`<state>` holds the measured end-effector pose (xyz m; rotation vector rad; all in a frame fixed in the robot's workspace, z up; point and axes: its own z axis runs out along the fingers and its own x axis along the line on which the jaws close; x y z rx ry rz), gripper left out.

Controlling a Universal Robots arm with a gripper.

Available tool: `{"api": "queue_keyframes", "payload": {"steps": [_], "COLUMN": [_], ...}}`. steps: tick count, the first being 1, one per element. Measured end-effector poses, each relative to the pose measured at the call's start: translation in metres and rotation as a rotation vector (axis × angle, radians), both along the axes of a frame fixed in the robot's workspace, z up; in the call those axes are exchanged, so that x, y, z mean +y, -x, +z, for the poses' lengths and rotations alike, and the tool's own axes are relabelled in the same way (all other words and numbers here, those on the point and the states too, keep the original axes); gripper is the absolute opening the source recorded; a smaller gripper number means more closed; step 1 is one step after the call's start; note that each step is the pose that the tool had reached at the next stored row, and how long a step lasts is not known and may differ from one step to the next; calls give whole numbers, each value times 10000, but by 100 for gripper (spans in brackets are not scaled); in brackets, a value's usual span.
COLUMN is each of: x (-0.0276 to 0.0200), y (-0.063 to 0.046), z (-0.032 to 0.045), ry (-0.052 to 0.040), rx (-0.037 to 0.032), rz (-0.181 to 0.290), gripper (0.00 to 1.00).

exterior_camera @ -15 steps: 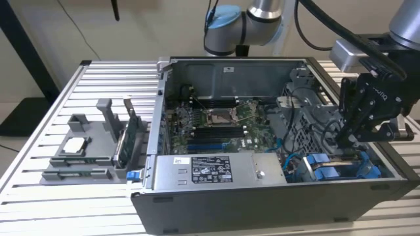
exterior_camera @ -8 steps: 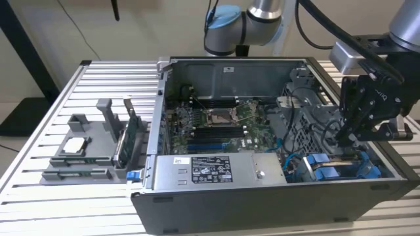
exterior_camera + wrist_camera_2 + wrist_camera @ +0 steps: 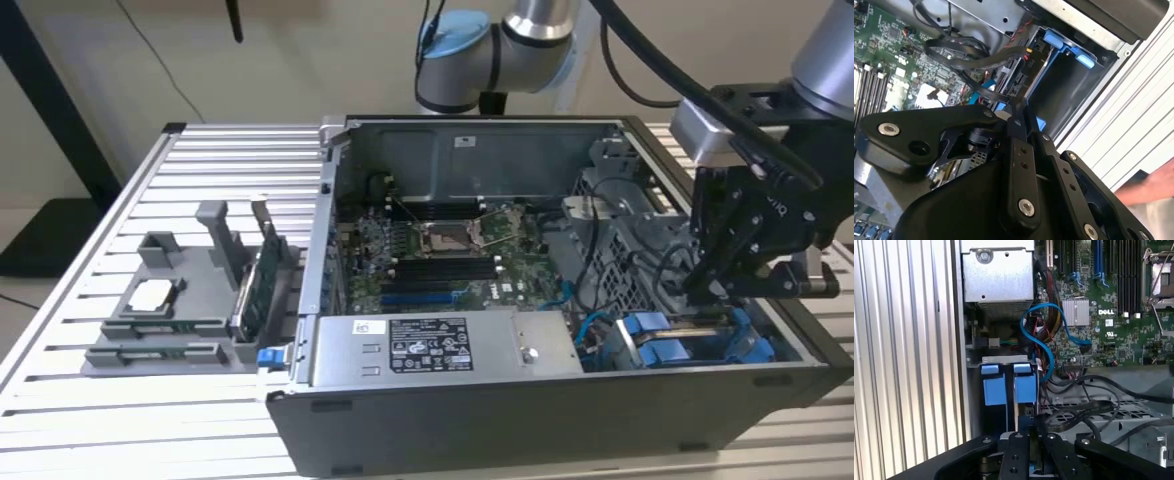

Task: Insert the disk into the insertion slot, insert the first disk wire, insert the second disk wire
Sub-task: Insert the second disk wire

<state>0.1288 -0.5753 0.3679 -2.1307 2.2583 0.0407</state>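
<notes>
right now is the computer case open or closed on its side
Open. In the exterior view the computer case has no side panel, so the motherboard lies exposed, and the end effector reaches down into it.

Your computer case (image 3: 534, 400) sits open on the counter (image 3: 80, 400), center-right of the exterior view. Parts holder (image 3: 167, 320) lies at its left. End effector (image 3: 707, 285) hangs inside the case's right end, above the insertion slot (image 3: 694, 345).
</notes>
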Motion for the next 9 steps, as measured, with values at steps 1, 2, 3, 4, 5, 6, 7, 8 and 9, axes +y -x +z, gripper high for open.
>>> {"api": "queue_keyframes", "payload": {"steps": [1, 2, 3, 4, 5, 6, 7, 8, 9], "x": [-4, -7, -8, -8, -8, -8, -8, -8, -8], "y": [0, 0, 0, 0, -1, -1, -2, -5, -11], "z": [-10, -22, -34, -45, -55, -64, -72, -80, -86], "ry": [-9, -20, -34, -48, -61, -72, -82, -92, -99], "rx": [0, 0, 0, 0, 0, 0, 0, 0, 0], "rz": [0, 0, 0, 0, 0, 0, 0, 0, 1], "gripper": [16, 16, 16, 16, 16, 16, 16, 16, 16]}}
